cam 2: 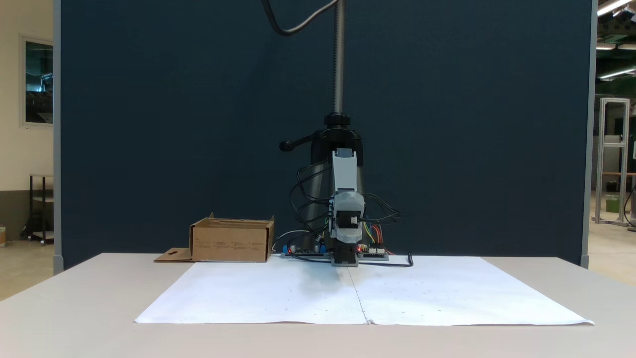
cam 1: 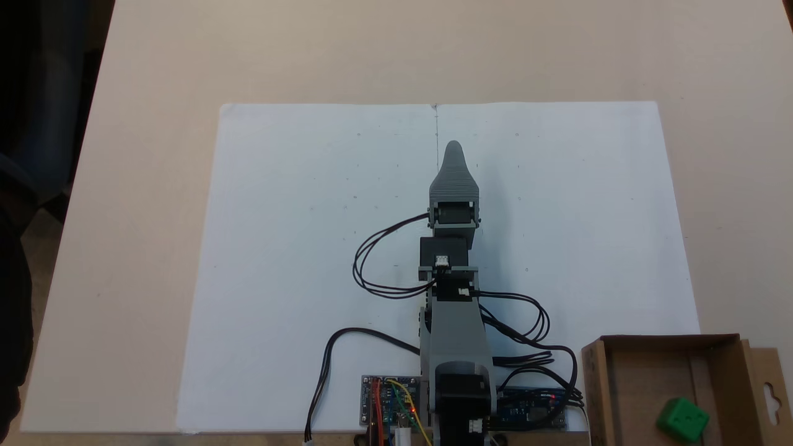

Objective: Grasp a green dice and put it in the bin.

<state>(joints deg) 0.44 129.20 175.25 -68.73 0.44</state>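
Pincer (cam 1: 454, 148) points up-frame over mid white paper (cam 1: 297, 260) in a fixed view, one tip visible, so open or closed can't be told. Paper bare around it. Green dice (cam 1: 682, 420) sits well apart inside bin (cam 1: 657, 344), tabletop's (cam 1: 155, 62) lower-right corner.

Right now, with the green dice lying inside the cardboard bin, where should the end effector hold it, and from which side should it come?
Probably from straight above: the green dice sits inside the bin, whose walls block a sideways approach. Grip two opposite flat faces; its edges are rounded. It sits turned against the walls, so rotate the end effector to match.
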